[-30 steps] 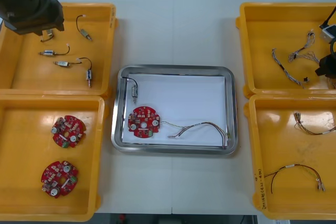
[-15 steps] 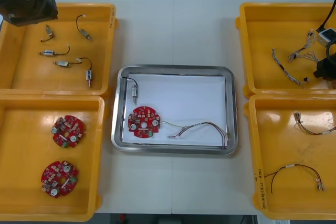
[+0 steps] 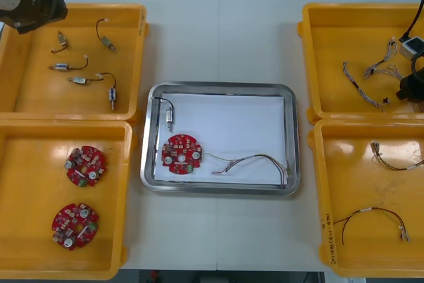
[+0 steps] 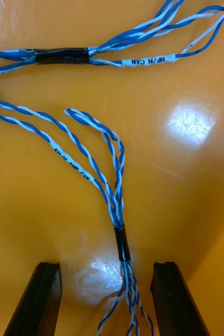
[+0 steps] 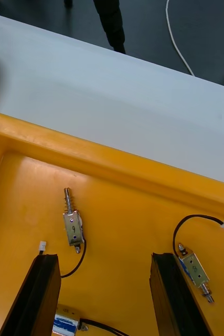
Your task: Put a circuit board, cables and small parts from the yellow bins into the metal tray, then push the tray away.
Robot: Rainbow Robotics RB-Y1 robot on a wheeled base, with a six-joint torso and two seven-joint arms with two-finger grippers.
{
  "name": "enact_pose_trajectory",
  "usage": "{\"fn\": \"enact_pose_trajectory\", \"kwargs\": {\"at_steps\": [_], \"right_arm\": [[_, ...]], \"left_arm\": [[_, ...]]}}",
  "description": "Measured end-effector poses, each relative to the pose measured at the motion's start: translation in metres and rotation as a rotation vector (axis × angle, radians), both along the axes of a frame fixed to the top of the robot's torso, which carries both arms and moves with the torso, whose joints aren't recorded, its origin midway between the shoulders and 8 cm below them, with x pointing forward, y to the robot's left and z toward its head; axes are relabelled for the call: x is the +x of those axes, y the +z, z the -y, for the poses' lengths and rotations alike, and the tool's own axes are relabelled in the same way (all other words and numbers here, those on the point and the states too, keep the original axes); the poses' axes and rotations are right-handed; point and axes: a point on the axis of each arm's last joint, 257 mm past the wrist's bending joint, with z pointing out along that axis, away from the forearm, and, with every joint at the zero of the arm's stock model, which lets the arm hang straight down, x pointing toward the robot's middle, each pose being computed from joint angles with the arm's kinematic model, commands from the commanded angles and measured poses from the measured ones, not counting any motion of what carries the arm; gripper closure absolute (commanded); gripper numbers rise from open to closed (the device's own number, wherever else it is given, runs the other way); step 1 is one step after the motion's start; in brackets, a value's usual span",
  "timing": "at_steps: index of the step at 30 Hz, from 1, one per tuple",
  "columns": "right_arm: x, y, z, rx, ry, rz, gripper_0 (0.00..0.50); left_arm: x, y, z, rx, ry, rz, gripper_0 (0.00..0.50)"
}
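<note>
metal tray (image 3: 292, 130) mid-table: 1 circuit board (image 3: 181, 154), 1 small metal part (image 3: 169, 120), 1 cable (image 3: 255, 161) | left yellow bins (image 3: 40, 104): 5 loose parts (image 3: 79, 80), 2 spare boards (image 3: 85, 166) | right gripper (image 4: 105, 268) fingers spread, straddling blue-and-white cables (image 4: 116, 210) | left gripper (image 5: 104, 257) fingers spread above far-left bin

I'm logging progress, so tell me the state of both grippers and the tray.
Left gripper: open, above small metal parts in the far left yellow bin.
Right gripper: open, straddling a twisted blue and white cable, not gripping.
Metal tray: holding a red circuit board, a small metal part and a cable.
</note>
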Motion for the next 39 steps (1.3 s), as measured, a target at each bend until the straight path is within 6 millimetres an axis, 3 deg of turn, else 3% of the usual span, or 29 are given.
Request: {"fn": "enact_pose_trajectory", "kwargs": {"at_steps": [12,31,39], "right_arm": [[0.000,-0.001,-0.005,0.021,0.003,-0.002,0.000],[-0.003,-0.002,-0.005,-0.013,0.019,-0.031,0.000],[-0.003,-0.003,-0.005,-0.016,0.018,-0.032,0.000]], "left_arm": [[0.011,-0.012,-0.012,0.022,-0.004,0.028,0.000],[0.023,-0.054,-0.027,0.021,0.026,0.050,0.000],[0.027,-0.069,-0.021,0.031,0.014,0.057,0.000]]}}
